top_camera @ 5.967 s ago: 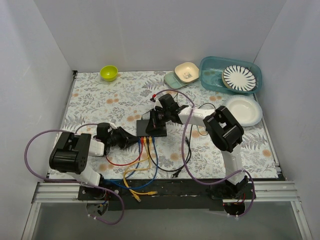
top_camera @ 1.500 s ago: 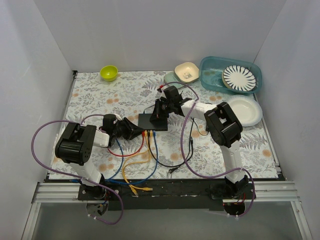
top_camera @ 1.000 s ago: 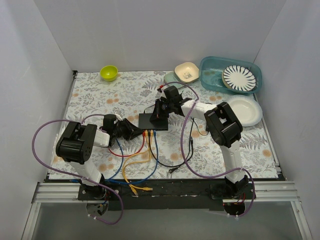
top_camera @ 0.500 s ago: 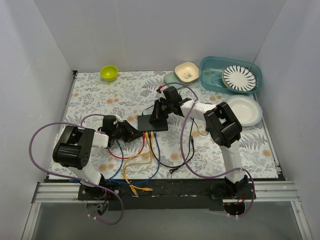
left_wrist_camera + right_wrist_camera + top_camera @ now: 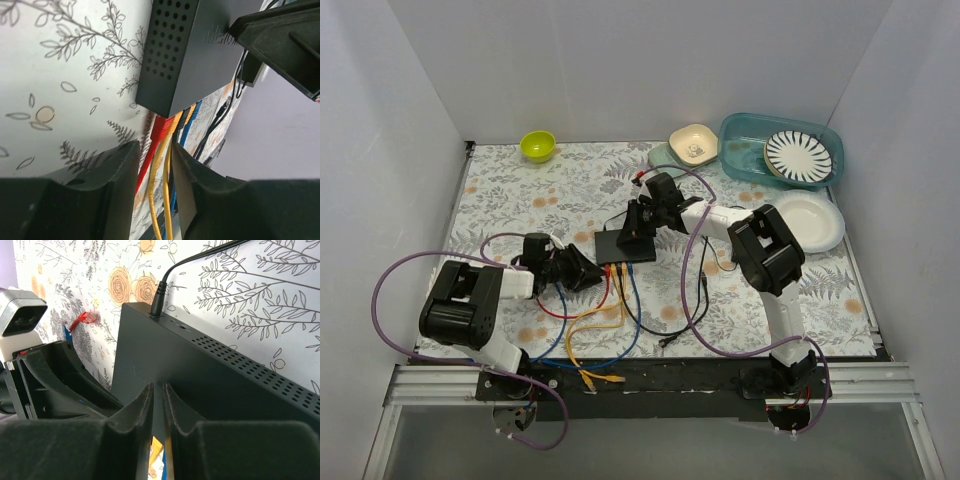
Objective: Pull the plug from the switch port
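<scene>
Floral table [image 5: 60, 75]: left wrist view reveals red plug [image 5: 161, 131] in switch [image 5: 190, 55].

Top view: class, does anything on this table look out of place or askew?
Yes. A yellow cable from the switch trails off the mat; its loose plug lies on the black base rail. Nothing looks spilled or broken.

Beyond your right gripper [image 5: 632, 228], toward the back wall, you have a beige bowl [image 5: 693, 143] sitting on a pale green dish [image 5: 663, 158]. Farther off to that gripper's right, a teal tub [image 5: 740, 140] holds a striped plate [image 5: 797, 155], and a white plate [image 5: 807, 220] lies on the table [image 5: 520, 200] just in front of the tub. Well beyond your left gripper [image 5: 588, 270], a lime-green bowl [image 5: 537, 145] sits at the table's far edge.
</scene>
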Motion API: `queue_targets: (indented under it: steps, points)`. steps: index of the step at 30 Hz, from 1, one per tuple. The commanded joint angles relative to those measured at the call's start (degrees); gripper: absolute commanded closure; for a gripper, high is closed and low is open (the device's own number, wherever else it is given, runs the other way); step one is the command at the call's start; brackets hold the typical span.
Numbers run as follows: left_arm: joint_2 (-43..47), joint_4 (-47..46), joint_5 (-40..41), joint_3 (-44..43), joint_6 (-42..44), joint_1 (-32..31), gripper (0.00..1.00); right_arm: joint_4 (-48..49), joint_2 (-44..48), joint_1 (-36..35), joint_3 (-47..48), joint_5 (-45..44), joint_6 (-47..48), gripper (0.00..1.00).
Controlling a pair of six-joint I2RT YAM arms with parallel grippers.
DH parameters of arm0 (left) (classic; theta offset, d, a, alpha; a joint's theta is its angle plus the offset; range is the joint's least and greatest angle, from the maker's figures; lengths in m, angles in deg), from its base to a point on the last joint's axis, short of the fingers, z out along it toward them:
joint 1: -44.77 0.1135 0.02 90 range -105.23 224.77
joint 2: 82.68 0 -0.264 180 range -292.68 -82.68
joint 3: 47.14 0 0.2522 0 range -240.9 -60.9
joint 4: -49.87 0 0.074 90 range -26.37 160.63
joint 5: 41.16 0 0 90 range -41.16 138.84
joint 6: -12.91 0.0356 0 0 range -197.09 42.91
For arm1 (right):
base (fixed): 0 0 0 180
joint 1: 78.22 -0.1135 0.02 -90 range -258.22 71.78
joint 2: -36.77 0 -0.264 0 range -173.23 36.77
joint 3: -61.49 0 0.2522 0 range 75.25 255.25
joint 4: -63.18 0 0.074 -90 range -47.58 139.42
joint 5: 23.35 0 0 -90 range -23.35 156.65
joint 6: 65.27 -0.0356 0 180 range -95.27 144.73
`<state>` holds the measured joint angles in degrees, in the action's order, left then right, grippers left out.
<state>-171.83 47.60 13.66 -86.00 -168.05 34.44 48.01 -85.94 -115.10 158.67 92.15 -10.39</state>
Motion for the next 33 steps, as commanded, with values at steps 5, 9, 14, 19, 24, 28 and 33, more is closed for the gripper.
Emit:
queue_targets:
  steps: [5,9,14,19,24,28,33]
  points:
    - [-5.6,2.9,4.2,-3.4,2.3,0.0,0.64,-9.1,-3.0,4.2,6.4,-8.4,3.2,0.76]
    - [-7.1,5.3,5.3,-6.0,3.5,0.0,0.64,-12.0,-7.2,6.3,13.1,-8.9,3.9,0.76]
    - [-11.4,6.9,5.3,-9.9,4.3,0.2,0.65,-14.6,-7.8,6.5,10.8,-8.7,5.3,0.79]
    - [-14.6,6.6,4.1,-12.7,5.2,0.6,0.65,-8.9,-2.7,5.9,-1.6,-8.3,4.4,0.81]
    - [-16.9,6.3,2.4,-14.6,5.6,0.6,0.66,-7.2,1.1,4.5,-8.3,-8.0,4.3,0.81]
    - [-16.6,5.3,0.9,-13.9,5.5,0.5,0.68,-6.5,3.8,4.6,-10.5,-7.8,4.0,0.82]
    - [-13.6,4.1,0.6,-12.0,5.0,0.6,0.67,-3.3,10.1,5.0,-10.0,-10.3,3.5,0.81]
